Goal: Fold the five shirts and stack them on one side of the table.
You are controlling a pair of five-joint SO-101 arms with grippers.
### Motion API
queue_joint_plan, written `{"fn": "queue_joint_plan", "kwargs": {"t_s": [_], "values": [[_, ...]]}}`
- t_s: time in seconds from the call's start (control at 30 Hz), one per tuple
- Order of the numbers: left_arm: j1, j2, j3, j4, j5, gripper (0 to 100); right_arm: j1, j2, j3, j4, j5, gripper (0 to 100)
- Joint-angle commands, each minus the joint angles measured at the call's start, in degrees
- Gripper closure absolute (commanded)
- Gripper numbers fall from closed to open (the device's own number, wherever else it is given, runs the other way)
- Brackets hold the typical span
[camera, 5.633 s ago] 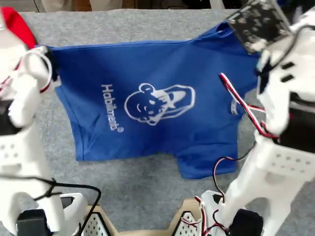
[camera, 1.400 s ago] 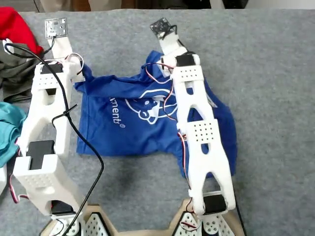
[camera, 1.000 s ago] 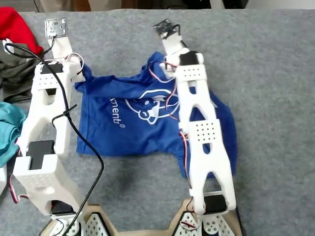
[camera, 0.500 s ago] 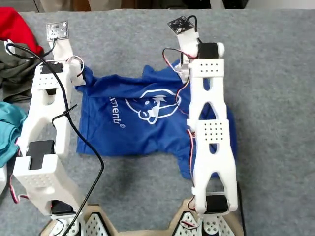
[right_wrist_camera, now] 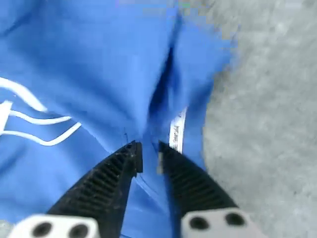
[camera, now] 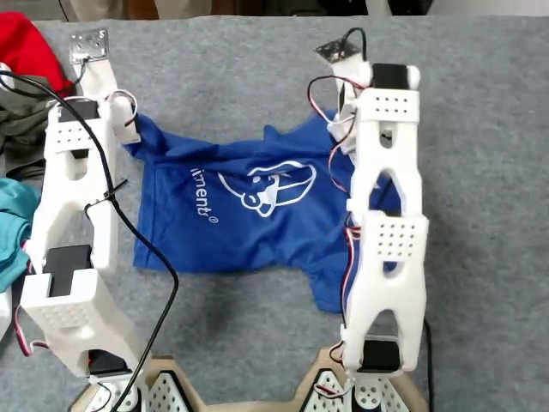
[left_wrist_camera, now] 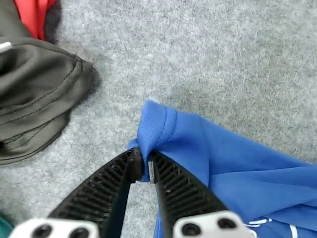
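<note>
A blue shirt (camera: 249, 215) with a white print lies rumpled, print up, in the middle of the grey table. My left gripper (camera: 130, 135) is at the shirt's far left corner, and in the left wrist view it (left_wrist_camera: 146, 167) is shut on a bunched tip of blue fabric (left_wrist_camera: 158, 124). My right gripper (camera: 343, 129) sits at the shirt's far right edge. The right wrist view shows it (right_wrist_camera: 148, 154) slightly open around a fold of the blue cloth (right_wrist_camera: 99, 74) beside a small white label (right_wrist_camera: 176, 131).
A red shirt (camera: 26, 43), a dark grey shirt (camera: 21, 112) and a teal shirt (camera: 10, 223) are piled along the left edge. The dark shirt (left_wrist_camera: 34, 99) lies close to my left gripper. Bare grey table (camera: 480, 172) stretches to the right.
My right arm moved inward and down, and the shirt is now more bunched. My left arm shifted slightly inward, still holding the corner.
</note>
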State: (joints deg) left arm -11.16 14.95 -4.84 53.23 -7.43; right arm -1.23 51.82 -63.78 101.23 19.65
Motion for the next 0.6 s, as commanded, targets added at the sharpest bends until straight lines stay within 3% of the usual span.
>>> {"fn": "queue_joint_plan", "kwargs": {"t_s": [0.0,0.2,0.4,0.57], "values": [[-0.5,-0.7,-3.2,0.3,-0.2,98,0.5,-8.7,-0.9,-0.9,0.8,82.0],[-0.4,-0.5,-3.0,0.4,0.1,98,-0.3,-6.1,-4.4,-12.8,-0.4,80.0],[-0.3,-0.4,-2.9,0.4,0.1,98,-3.2,2.5,-4.4,-28.3,-10.5,80.0],[-0.3,-0.4,-2.9,0.4,0.2,98,-6.5,10.1,-4.4,-33.6,-18.6,80.0]]}}
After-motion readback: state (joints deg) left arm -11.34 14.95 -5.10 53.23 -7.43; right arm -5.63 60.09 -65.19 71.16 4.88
